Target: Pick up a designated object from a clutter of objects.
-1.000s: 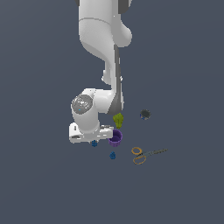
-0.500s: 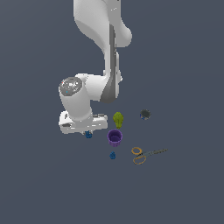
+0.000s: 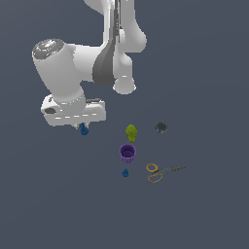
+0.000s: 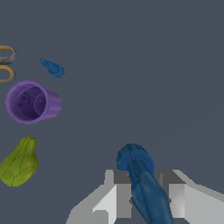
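The white robot arm fills the upper part of the exterior view, its top cut off by the frame edge, and its bulky wrist hides most of the claw beneath it. In the wrist view the claw shows two pale fingers pinching a dark-blue elongated piece between them, its rounded end sticking out past the fingertips and its other end cut off by the frame. In the exterior view only a small bit of that blue piece peeks out under the wrist, well apart from the rest of the clutter toward the exterior view's left. The purple cup sits open side up, with the yellow-green lumpy item just beside it. The orange-handled scissors lie near the cup; in the wrist view only their orange loops show, cut off at the edge. The dark round item is too small to make out. The second tiny blue piece lies near the cup.
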`<state>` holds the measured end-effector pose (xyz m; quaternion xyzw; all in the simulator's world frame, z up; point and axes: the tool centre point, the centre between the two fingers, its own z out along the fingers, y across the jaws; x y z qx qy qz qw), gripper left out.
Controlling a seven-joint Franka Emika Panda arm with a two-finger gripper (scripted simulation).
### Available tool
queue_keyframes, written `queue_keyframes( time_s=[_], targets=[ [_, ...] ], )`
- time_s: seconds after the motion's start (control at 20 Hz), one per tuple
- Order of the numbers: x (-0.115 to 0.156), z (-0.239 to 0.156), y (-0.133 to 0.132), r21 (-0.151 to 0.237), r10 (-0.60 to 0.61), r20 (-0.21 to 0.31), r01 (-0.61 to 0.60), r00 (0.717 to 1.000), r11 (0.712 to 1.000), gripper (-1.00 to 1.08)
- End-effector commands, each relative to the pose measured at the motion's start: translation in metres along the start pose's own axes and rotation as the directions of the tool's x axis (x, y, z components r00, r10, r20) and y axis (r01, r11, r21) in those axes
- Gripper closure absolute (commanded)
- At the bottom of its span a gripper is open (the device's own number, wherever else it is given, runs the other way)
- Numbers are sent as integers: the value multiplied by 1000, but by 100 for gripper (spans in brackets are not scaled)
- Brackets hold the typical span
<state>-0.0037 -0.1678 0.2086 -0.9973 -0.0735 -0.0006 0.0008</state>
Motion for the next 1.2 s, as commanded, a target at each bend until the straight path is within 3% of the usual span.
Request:
queue_keyframes(
  time_s=[0.0, 0.6, 1.15],
  targets=[
    [-12, -28, 11, 1, 0, 0, 0, 1000, 1000, 108],
    [-54, -134, 55, 0, 0, 1, 0, 1000, 1000, 108],
    [-65, -166, 69, -1, 0, 1, 0, 1000, 1000, 108]
  ],
)
